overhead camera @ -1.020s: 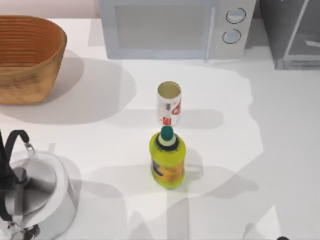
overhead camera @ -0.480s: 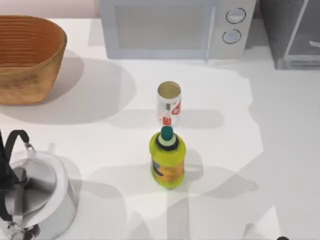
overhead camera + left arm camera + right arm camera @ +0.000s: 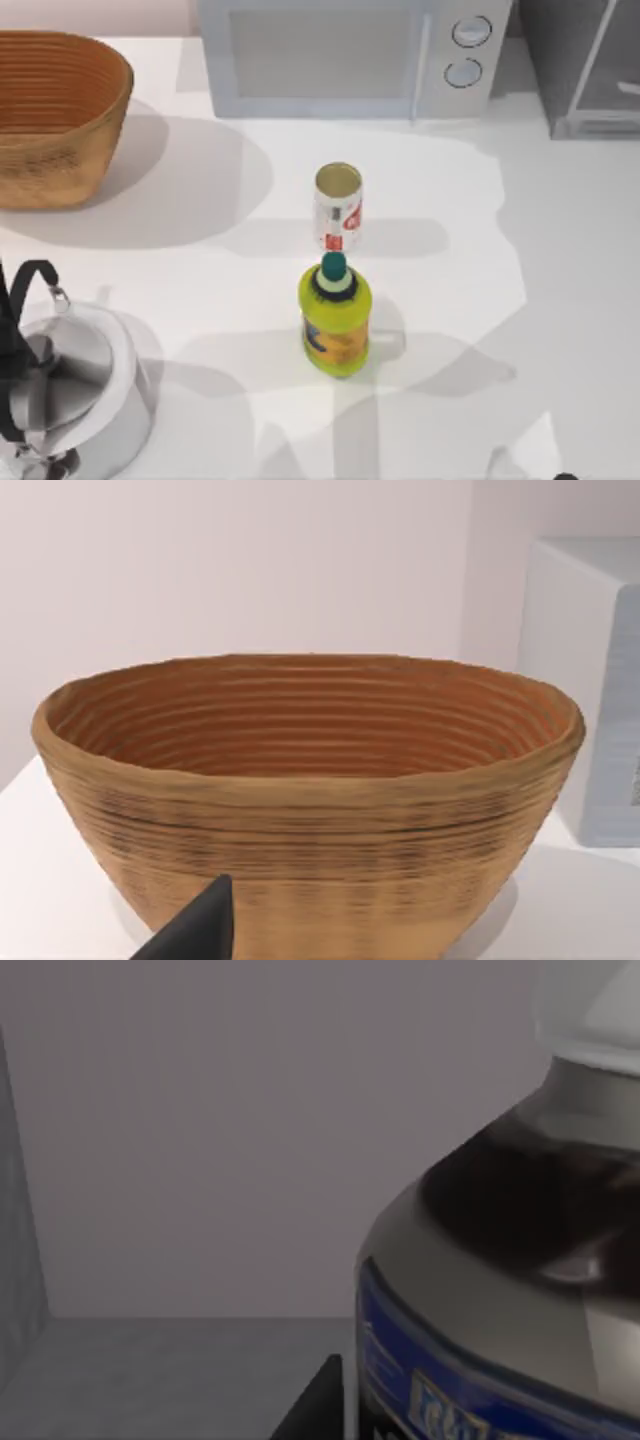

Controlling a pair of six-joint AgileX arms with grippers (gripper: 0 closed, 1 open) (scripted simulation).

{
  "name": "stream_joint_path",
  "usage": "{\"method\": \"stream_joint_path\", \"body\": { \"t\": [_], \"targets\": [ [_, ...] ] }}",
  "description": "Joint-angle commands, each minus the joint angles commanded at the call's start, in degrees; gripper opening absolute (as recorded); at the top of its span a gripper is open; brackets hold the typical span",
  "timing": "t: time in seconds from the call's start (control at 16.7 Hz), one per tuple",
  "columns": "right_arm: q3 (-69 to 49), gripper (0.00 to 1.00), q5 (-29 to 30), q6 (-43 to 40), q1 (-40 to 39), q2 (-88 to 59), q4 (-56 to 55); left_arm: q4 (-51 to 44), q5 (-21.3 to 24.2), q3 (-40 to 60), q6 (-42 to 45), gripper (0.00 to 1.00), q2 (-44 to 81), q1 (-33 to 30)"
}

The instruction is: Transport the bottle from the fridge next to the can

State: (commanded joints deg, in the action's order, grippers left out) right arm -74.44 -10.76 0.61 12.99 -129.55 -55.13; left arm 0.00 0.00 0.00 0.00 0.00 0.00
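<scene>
A matt white desk (image 3: pixel 580 300) is seen. The basket (image 3: pixel 310 800) appears as rough ribbed wicker, the kettle (image 3: pixel 75 385) as polished metal. The bottle (image 3: pixel 500 1290) shows glossy dark glass with a shiny label band; the fridge (image 3: pixel 180 1160) interior looks matt grey.

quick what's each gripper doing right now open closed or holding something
Left gripper: cannot be told, near the woven brown basket.
Right gripper: cannot be told, beside the dark white-capped bottle.
</scene>
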Motion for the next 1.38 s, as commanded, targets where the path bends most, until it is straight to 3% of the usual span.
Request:
{"method": "stream_joint_path", "body": {
  "t": [0.48, 0.84, 1.38],
  "targets": [
    [-2.5, 0.0, -0.1, 0.1, 0.0, 6.3, 8.8, 0.0, 0.0, 0.0, 0.0, 1.0, 0.0, 0.0],
    [-1.6, 0.0, -0.2, 0.2, 0.2, 7.0, 8.6, 0.0, 0.0, 0.0, 0.0, 1.0, 0.0, 0.0],
    [25.4, 0.0, -3.9, 0.3, 3.8, 24.1, 0.5, 0.0, 0.0, 0.0, 0.0, 1.0, 0.0, 0.0]
  ]
}}
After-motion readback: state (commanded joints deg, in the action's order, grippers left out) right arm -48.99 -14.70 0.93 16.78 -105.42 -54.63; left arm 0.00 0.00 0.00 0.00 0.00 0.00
